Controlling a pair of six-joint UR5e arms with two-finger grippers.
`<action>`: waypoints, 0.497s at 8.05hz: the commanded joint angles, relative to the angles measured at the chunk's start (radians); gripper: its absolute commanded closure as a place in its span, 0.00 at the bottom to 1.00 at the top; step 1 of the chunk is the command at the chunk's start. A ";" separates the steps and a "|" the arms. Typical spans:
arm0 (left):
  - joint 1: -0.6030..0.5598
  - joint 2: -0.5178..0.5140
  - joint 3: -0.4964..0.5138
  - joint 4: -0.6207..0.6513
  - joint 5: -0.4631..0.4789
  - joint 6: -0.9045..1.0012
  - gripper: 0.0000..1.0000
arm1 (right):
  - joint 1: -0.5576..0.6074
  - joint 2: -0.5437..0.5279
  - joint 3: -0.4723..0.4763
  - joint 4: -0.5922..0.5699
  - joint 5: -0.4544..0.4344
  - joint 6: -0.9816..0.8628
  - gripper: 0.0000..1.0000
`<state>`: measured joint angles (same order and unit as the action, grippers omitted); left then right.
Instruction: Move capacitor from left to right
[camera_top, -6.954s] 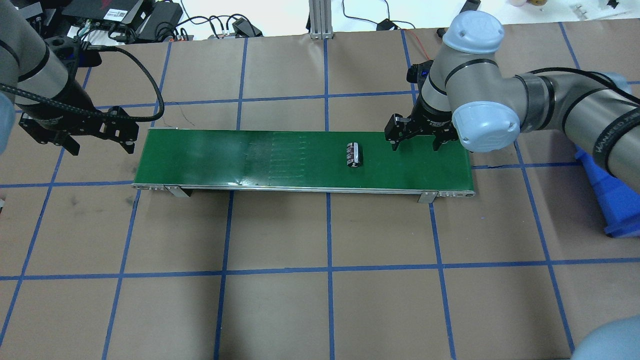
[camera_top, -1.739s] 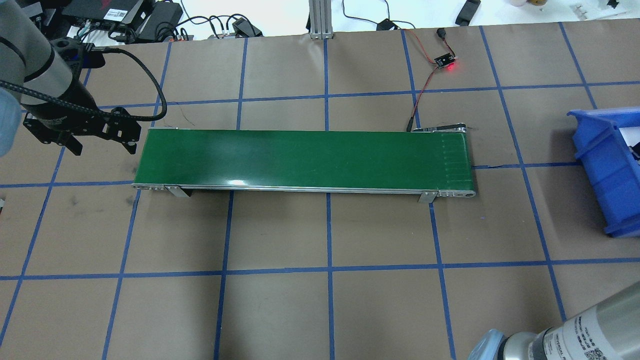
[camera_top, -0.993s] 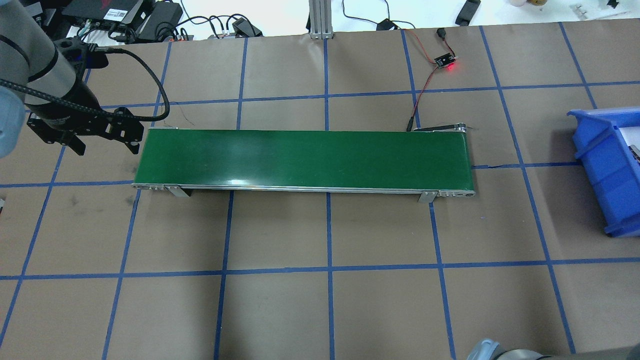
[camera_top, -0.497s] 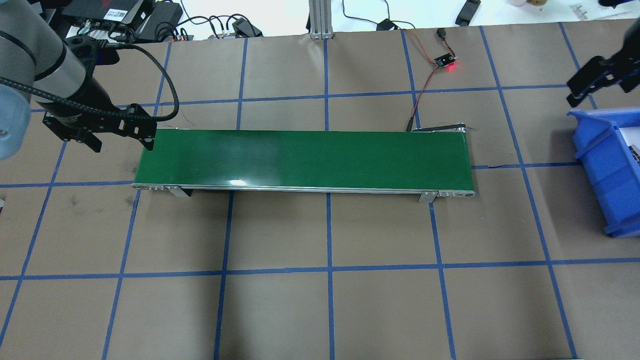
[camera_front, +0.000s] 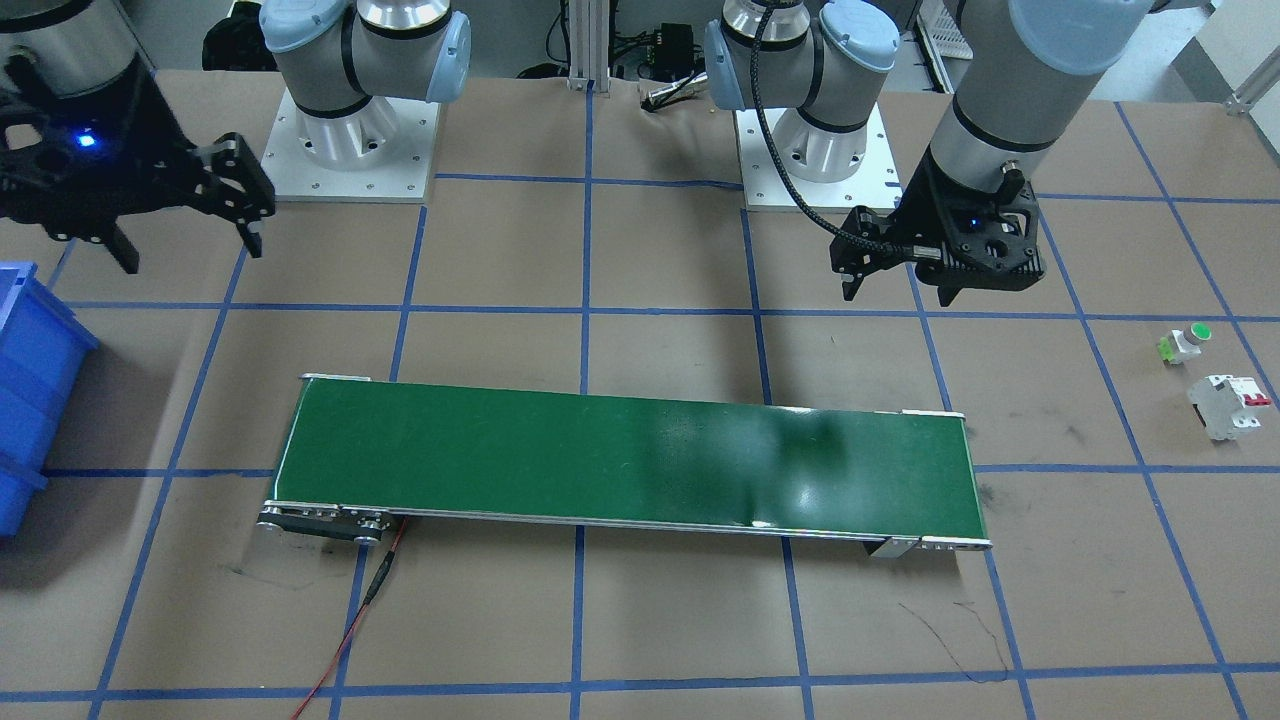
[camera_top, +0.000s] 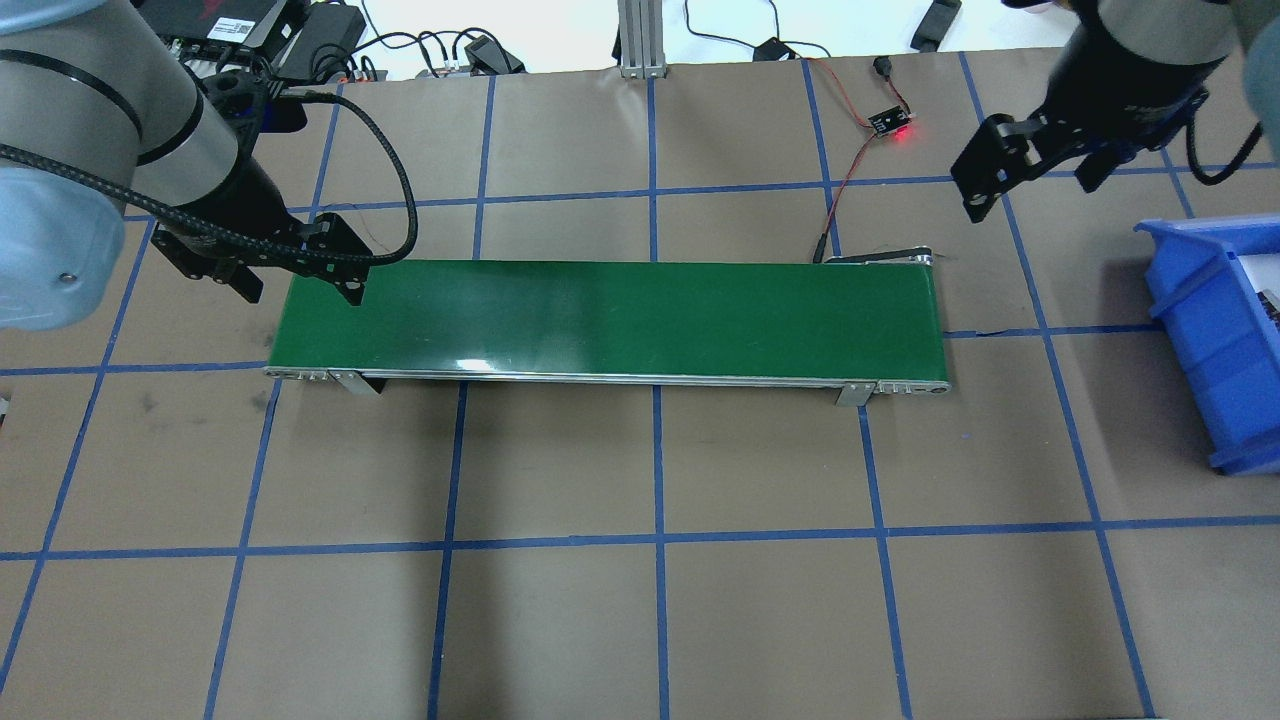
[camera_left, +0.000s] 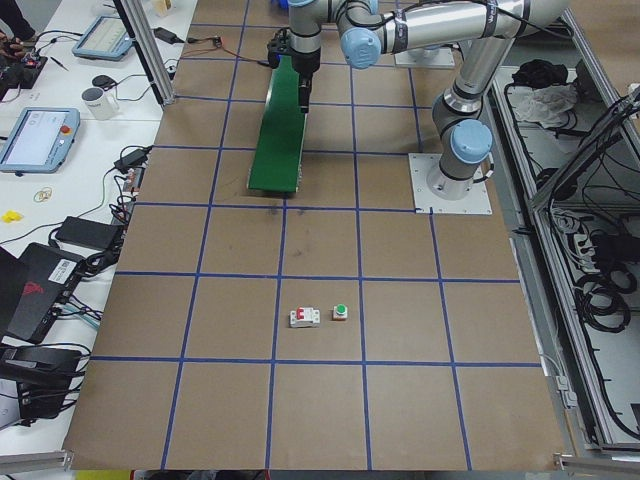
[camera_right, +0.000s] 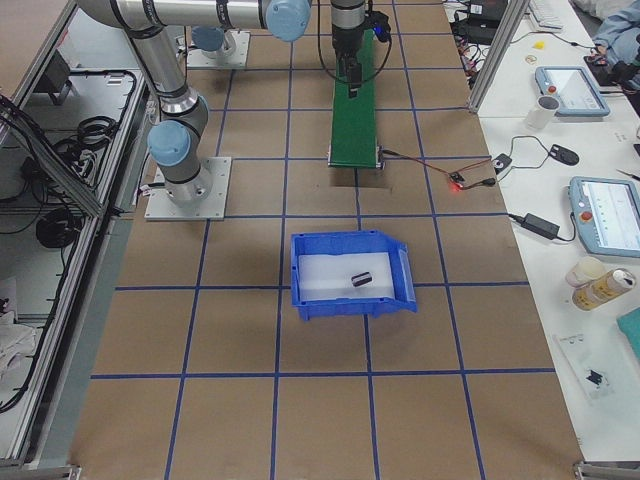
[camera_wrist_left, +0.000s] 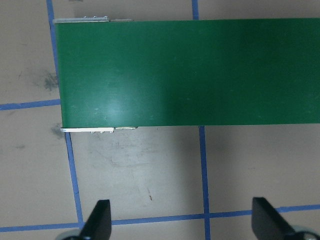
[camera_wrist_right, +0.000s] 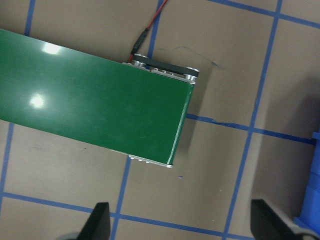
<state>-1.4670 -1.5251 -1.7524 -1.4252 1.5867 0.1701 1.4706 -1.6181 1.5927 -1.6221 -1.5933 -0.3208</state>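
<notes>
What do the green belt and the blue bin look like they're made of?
Belt: looks like a smooth rubber or PVC sheet with a semi-gloss finish; it shows soft patches of light glare. Its side rail looks like bare silvery metal. Blue bin: probably moulded plastic, going by its uniform colour, ribbed walls and slight sheen.

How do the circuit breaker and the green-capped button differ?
The circuit breaker is bigger and boxy; the button is small with a round cap. The breaker carries a red switch; the button's cap is green. The button sits nearer the robot's base than the breaker. Both have white bodies and rest apart on the table.
</notes>
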 joint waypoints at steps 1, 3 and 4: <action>-0.007 -0.001 -0.001 0.000 0.001 0.000 0.00 | 0.146 0.001 0.000 0.007 -0.007 0.223 0.00; -0.007 -0.001 -0.001 0.002 0.001 0.002 0.00 | 0.160 0.007 0.000 0.005 -0.007 0.244 0.00; -0.007 -0.001 -0.001 0.002 0.001 0.002 0.00 | 0.160 0.009 0.000 0.007 -0.008 0.244 0.00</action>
<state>-1.4739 -1.5263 -1.7533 -1.4239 1.5877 0.1714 1.6210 -1.6122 1.5921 -1.6160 -1.5988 -0.0931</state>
